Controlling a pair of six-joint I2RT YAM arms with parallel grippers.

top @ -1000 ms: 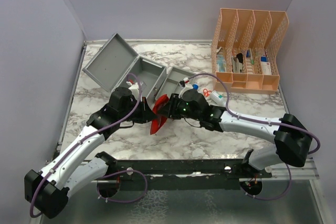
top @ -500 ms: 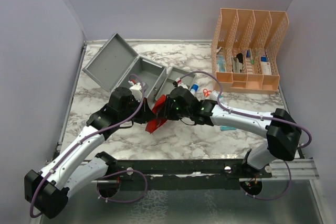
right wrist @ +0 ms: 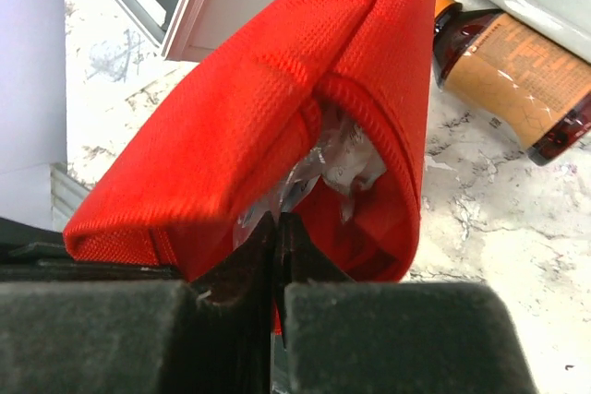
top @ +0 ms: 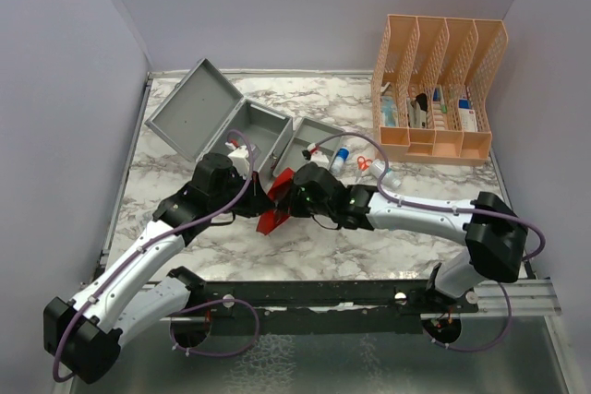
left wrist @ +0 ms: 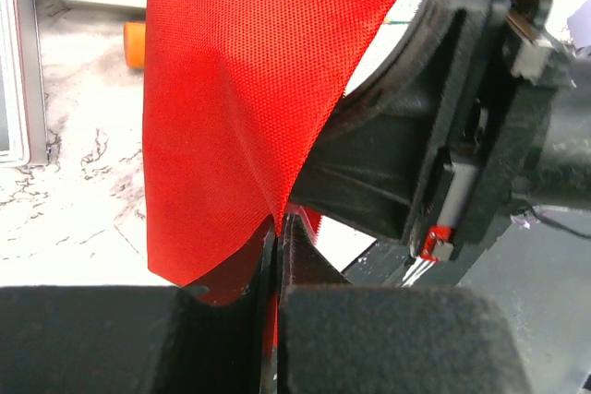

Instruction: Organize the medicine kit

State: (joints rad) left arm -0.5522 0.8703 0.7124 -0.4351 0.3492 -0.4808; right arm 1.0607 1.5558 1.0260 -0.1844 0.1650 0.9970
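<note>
- The left gripper (left wrist: 277, 228) is clamped on a fold of the red pouch (left wrist: 231, 89), jaws pressed together with the fabric caught between them.
- The right gripper (right wrist: 277, 223) is likewise closed, on the crinkled clear plastic (right wrist: 337, 154) inside the pouch's open mouth.
- The medicine kit (top: 261, 125) stands open at the rear left of the marble table (top: 351, 256), lid tilted back, just behind the two grippers. A grey tray (top: 309, 140) sits beside it on the right.
- The step appears to be handling the pouch between both arms, probably to open it or carry it to the case.
- The arms should move together, so the plastic is neither stretched hard nor left slack.
- Each pinch holds only a thin fold, so a slow, even motion seems wise.
- Keeping the mouth turned upward should stop the plastic-wrapped contents sliding out.
- A brown bottle (right wrist: 517, 66) lies on the table just beyond the pouch. The pouch should clear it and the case's front wall.
</note>
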